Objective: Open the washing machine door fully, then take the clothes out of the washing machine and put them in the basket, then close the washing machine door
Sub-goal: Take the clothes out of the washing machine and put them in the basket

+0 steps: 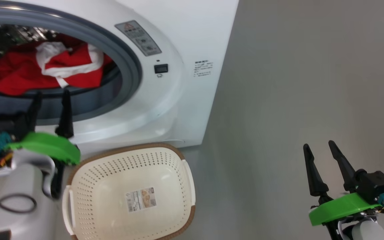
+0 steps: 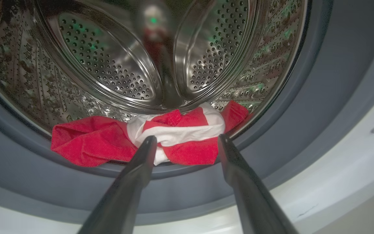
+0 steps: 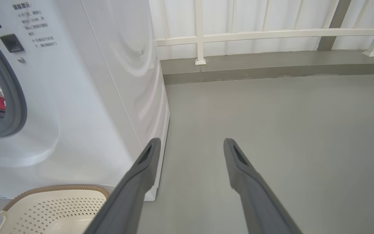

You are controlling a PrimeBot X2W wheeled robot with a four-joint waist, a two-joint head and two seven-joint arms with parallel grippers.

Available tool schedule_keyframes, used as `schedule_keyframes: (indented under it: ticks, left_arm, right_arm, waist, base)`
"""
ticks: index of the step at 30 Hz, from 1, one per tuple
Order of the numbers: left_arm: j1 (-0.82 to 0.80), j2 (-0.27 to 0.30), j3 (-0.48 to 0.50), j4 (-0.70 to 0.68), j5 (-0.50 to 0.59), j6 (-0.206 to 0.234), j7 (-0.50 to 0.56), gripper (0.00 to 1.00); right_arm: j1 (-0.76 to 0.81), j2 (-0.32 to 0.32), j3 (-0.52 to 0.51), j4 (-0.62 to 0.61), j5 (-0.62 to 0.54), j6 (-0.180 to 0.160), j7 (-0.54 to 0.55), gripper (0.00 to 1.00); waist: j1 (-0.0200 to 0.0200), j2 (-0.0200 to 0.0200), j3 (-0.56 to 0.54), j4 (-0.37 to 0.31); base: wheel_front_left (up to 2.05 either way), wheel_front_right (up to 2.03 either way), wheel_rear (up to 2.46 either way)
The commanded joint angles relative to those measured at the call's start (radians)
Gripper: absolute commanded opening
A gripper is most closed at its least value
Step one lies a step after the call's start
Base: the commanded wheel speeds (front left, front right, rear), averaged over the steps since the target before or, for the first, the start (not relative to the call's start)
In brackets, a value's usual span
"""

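Grey floor (image 1: pixel 295 83) carries white washing machine (image 1: pixel 192 110); cream basket (image 1: pixel 165 173) just beside its front.

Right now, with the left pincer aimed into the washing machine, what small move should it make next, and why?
Probably ease the left pincer forward and shut it on the clothes. Its jaws stand open, framing the red-and-white bundle at the front lip of the drum, apparently just short of it, and the basket on the floor below is empty.
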State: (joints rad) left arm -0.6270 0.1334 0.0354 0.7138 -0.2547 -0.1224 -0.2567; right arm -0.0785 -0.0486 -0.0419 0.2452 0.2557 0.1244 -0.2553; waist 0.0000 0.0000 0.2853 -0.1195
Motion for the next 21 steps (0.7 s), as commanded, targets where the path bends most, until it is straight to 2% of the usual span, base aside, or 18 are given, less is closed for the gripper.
schedule_keyframes:
  ticks: [1, 11, 17, 21]
  left_arm:
    - [-0.071, 0.048, 0.031, 0.024, 0.009, 0.004, -0.005, 1.00]
    - [-0.385, 0.109, 0.024, 0.302, 0.019, 0.036, 0.014, 1.00]
    - [-0.493, 0.132, 0.007, 0.432, 0.033, 0.067, 0.043, 1.00]
    - [-0.533, 0.140, 0.000, 0.498, 0.031, 0.071, 0.058, 1.00]
  right_arm:
    - [-0.031, -0.002, 0.032, -0.026, 0.012, 0.006, -0.006, 1.00]
    - [-0.086, -0.002, 0.038, -0.042, 0.060, 0.006, -0.006, 1.00]
    - [-0.110, -0.002, 0.043, -0.048, 0.070, 0.006, -0.006, 1.00]
    - [-0.120, -0.002, 0.048, -0.047, 0.074, 0.006, -0.006, 1.00]
  waist:
    - [0.0000, 0.0000, 0.058, -0.045]
    - [0.0000, 0.0000, 0.170, -0.070]
    - [0.0000, 0.0000, 0.208, -0.075]
    - [0.0000, 0.0000, 0.218, -0.080]
  base:
    - [0.00, 0.00, 0.00]
    - [0.00, 0.00, 0.00]
    - [0.00, 0.00, 0.00]
    - [0.00, 0.00, 0.00]
